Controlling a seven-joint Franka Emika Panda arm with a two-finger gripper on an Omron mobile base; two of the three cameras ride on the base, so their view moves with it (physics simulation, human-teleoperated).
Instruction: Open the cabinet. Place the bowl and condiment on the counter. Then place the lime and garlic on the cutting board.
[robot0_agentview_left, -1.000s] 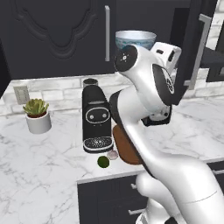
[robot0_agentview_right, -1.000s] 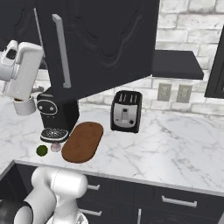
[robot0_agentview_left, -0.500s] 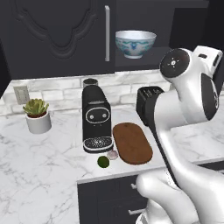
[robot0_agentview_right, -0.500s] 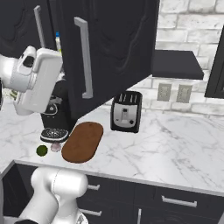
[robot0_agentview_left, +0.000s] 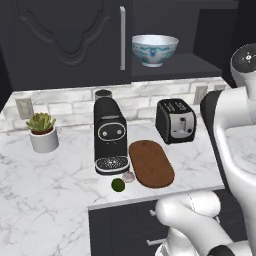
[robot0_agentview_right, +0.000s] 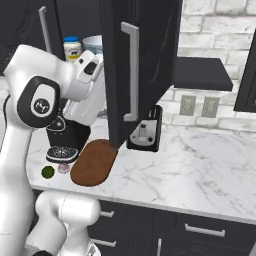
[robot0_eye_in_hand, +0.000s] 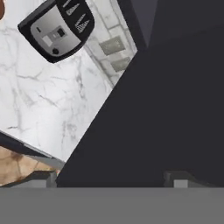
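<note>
A white robot arm stands against the swung-out right door of the black wall cabinet (robot0_agentview_right: 142, 65), its hand tucked behind the door's inner face, likely pushing the panel wide enough to leave the shelf free for reaching. The tool's two grey fingertips (robot0_eye_in_hand: 181, 178) sit well apart at the bottom of the hand view, with the dark door panel close in front of them; whether they grip anything cannot be told, though nothing is seen between them. On the open shelf the pale bowl (robot0_agentview_left: 155, 49) rests upright near the front edge, and in the right base view the blue-lidded condiment jar (robot0_agentview_right: 72, 48) stands just beside the bowl, both not yet brought down. The left door (robot0_agentview_left: 65, 40) is shut, its silver handle (robot0_agentview_left: 122, 38) vertical. Below, on the marble bench (robot0_agentview_left: 40, 185), the lime (robot0_agentview_left: 118, 184) and the garlic (robot0_agentview_left: 129, 176) lie touching or nearly so, just off the near left end of the oval cutting board (robot0_agentview_left: 151, 162), which is bare, between the coffee machine (robot0_agentview_left: 110, 136) and the toaster (robot0_agentview_left: 175, 120). A potted plant (robot0_agentview_left: 42, 131) sits well to the left.
</note>
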